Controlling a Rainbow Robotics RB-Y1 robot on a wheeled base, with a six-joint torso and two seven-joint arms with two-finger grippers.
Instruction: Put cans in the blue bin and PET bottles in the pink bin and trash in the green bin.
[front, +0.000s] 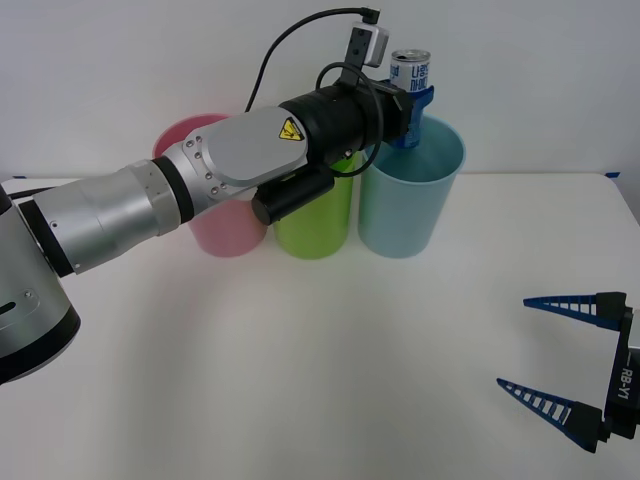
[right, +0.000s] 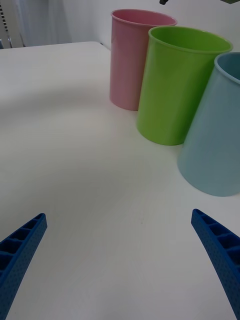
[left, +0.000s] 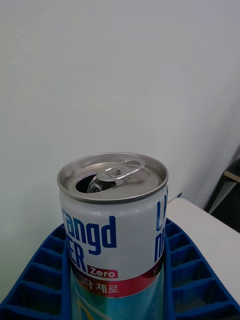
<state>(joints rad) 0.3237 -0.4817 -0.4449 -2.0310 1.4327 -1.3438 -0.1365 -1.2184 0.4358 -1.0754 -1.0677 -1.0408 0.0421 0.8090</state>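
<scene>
One can: upright in the left hand, grip opening, above the blue bin rim for a clean drop.
Right hand: wide, idle over the counter.

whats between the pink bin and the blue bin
The green bin stands between the pink bin and the blue bin, seen in the front view and right wrist view.

White table surface, bare in the foreground. Three tall, slightly tapered round plastic bins in a close row, upright: pale-pink bin farthest, lime-green bin in the middle, light-blue bin nearest. Right gripper: two blue ribbed fingers spread wide apart above the table, holding nothing.
</scene>
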